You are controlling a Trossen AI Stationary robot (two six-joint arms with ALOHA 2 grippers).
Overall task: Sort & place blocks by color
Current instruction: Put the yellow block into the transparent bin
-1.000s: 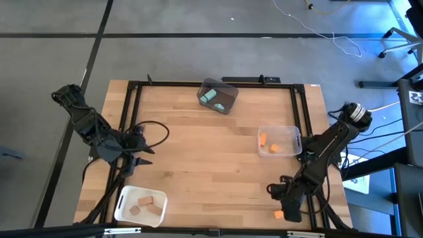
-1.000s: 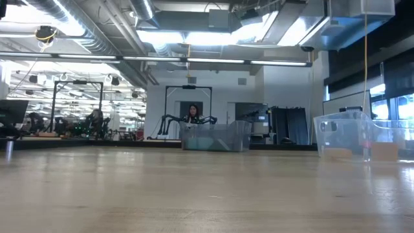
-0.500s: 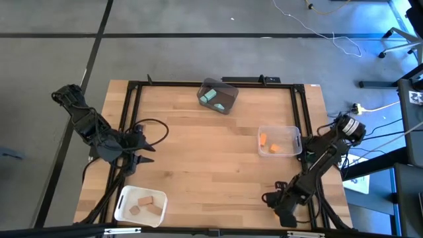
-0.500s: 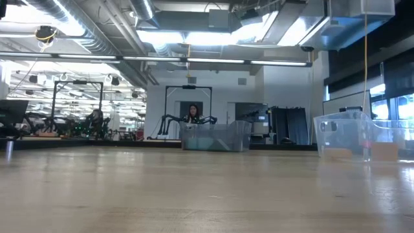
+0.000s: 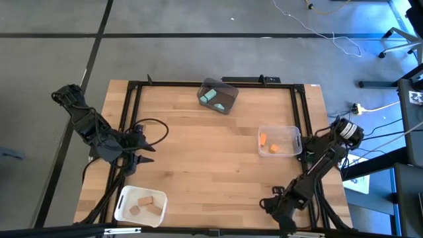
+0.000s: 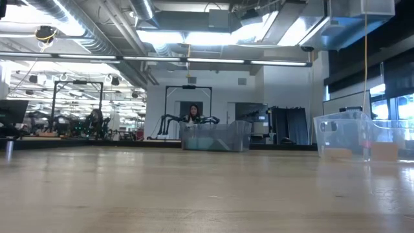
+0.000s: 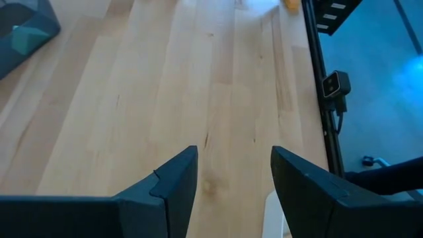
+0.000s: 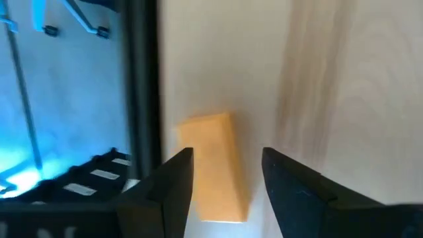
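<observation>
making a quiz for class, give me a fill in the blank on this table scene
1. The white bin holds ____ blocks.
2. The teal blocks lie in the ____ bin.
3. The right gripper is open over an ____ block.
4. The left gripper holds ____.

Missing words: tan; dark grey; orange; nothing

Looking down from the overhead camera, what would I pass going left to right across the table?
Left gripper → white bin of tan blocks → dark bin of teal blocks → clear bin of orange blocks.
</observation>
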